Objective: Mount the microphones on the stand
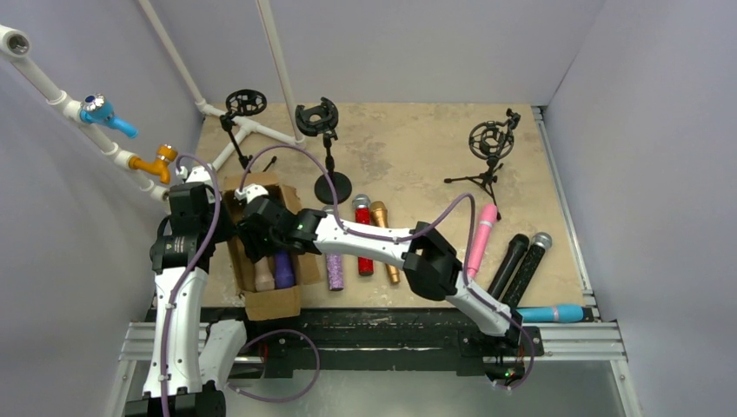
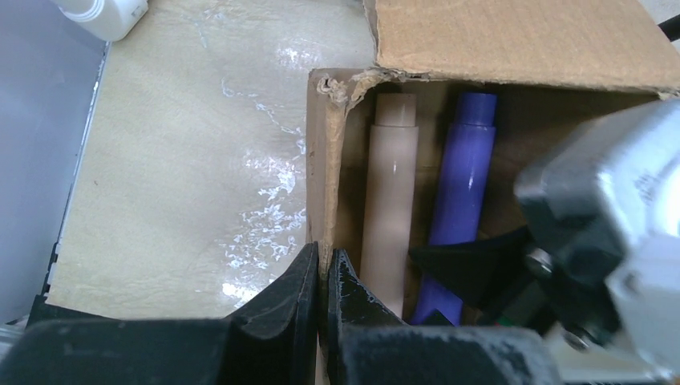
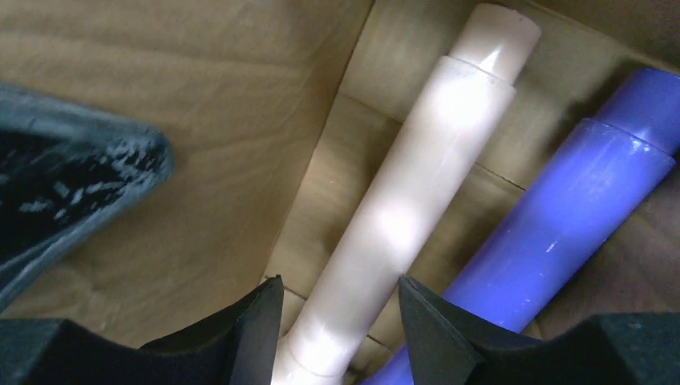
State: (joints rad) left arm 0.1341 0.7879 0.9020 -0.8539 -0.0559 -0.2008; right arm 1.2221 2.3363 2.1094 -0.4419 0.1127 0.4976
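A cardboard box (image 1: 276, 300) at the left holds a beige microphone (image 1: 263, 276) and a purple microphone (image 1: 284, 269). My left gripper (image 2: 325, 269) is shut on the box's left wall (image 2: 321, 176). My right gripper (image 3: 341, 301) is inside the box, open, with one finger on each side of the beige microphone (image 3: 417, 192) and a gap on both sides. The purple microphone (image 3: 561, 216) lies just to its right. Three shock-mount stands (image 1: 246, 104) (image 1: 317, 117) (image 1: 491, 139) stand empty at the back.
Loose microphones lie on the table right of the box: glitter purple (image 1: 335, 271), red (image 1: 363, 239), gold (image 1: 385, 239), pink (image 1: 481, 239), two black (image 1: 508, 265) (image 1: 528, 265) and blue (image 1: 552, 313). White pipes with blue and orange valves (image 1: 109, 115) run along the left wall.
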